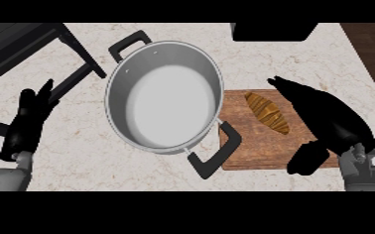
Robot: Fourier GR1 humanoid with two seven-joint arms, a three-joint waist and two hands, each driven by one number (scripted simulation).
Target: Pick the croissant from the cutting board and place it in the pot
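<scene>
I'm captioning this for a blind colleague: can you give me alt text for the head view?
A croissant lies on a wooden cutting board, with the robot's open right hand hovering just right of it. Left of the board stands a large steel pot with black handles; the left hand rests open at the left edge.

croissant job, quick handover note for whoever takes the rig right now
Left hand: open, resting at the view's left edge, holding nothing.
Right hand: open, over the right side of the cutting board, beside the croissant; no grasp yet.
Croissant lies on the board. Pot stands left of it, one handle overlapping the board, nothing inside.
Done: nothing.
Left: grasp, lift, place in pot.
</scene>
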